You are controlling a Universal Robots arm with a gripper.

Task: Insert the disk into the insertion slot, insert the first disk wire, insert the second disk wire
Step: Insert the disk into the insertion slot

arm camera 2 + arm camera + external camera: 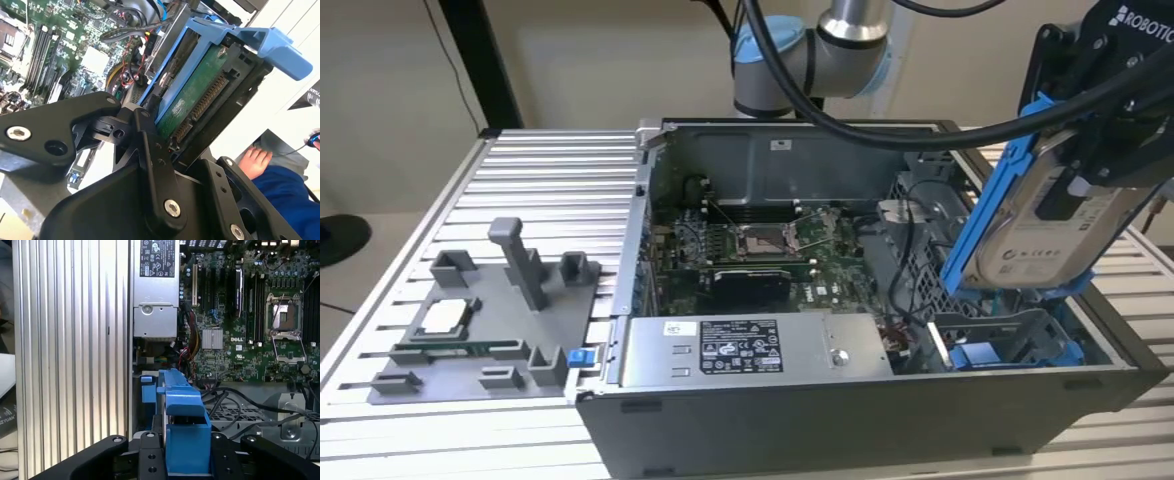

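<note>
In the exterior view my gripper (1062, 195) is shut on the disk (1027, 235), a silver drive with a white label in a blue carrier frame. It hangs upright over the right front corner of the open computer case. Just below it lies the insertion slot (1003, 352), a grey bay with blue rails. The second wrist view shows the disk's green circuit board (192, 100) between my black fingers (150, 150). In the first wrist view the blue carrier (185, 432) stands between the finger links, with a blue part of the slot (148, 390) beyond. Loose black cables (907, 290) lie beside the bay; which are the disk wires I cannot tell.
The silver power supply box (740, 350) runs along the case's front wall, with the motherboard (754, 245) behind it. A grey fixture tray (494, 320) with upright posts sits on the ribbed aluminium table at the exterior view's left. A person's hand (255, 162) and blue sleeve appear past the gripper.
</note>
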